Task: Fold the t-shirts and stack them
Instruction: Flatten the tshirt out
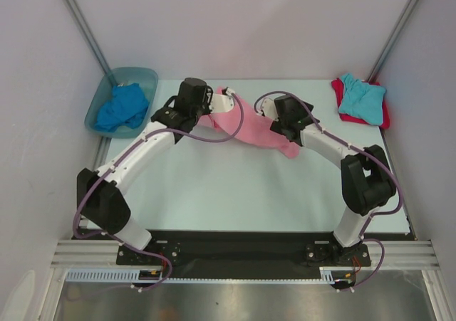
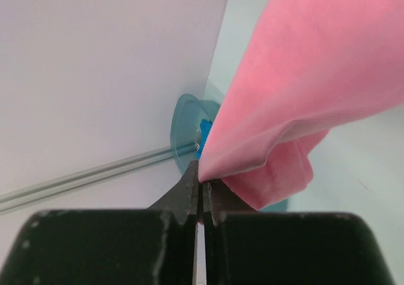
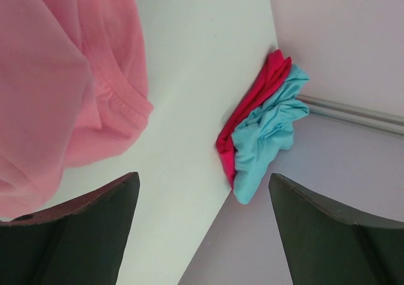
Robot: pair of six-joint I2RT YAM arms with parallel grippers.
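Left hand (image 2: 201, 185) pinched shut on pink t-shirt (image 2: 303, 76) edge; right hand (image 3: 202, 187) wide, empty, shirt just beside.

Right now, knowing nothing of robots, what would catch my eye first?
The pink t-shirt at mid-table, its edge pinched in the left gripper. Also the turquoise t-shirt piled on the red t-shirt in the far right corner, and the royal blue t-shirt in the tub at far left.
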